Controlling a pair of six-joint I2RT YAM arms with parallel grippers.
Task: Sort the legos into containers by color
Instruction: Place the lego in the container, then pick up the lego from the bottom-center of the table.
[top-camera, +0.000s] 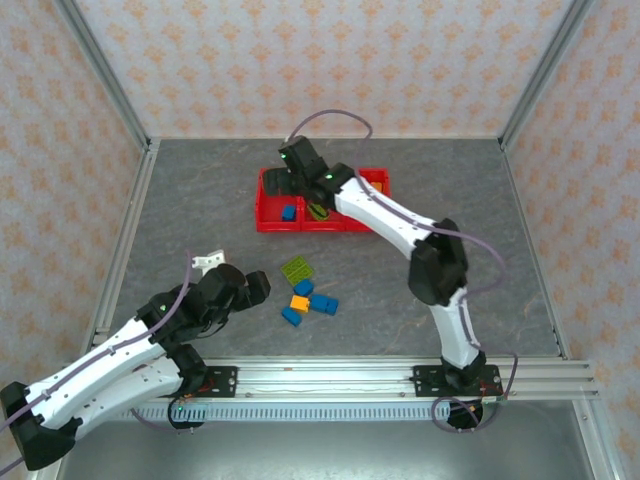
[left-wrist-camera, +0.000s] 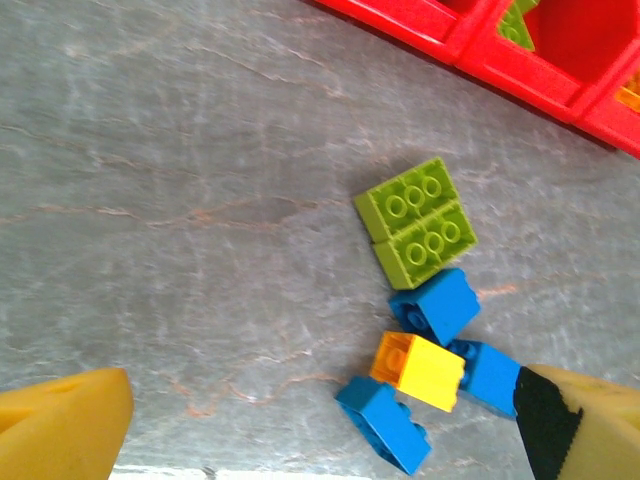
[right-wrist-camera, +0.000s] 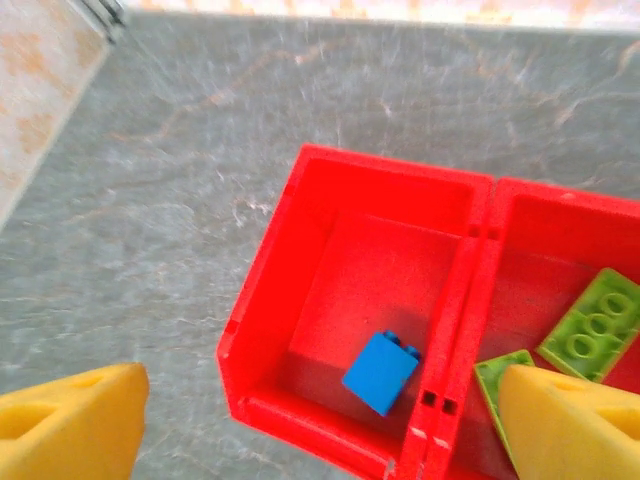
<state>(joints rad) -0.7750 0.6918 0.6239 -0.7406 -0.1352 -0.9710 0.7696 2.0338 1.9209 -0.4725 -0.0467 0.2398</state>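
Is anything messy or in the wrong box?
Nothing looks broken or misplaced: the blue brick lies alone in the left bin, green bricks next door. The only mess is the loose pile on the table, where the orange brick seems tipped on its side.

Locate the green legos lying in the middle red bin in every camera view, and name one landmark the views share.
Top external: green legos at upper centre, inside the middle bin.
Left wrist: top right corner, a green patch inside the bin.
Right wrist: right edge, in the bin next to the one holding the blue lego.
Shared landmark: the red containers.
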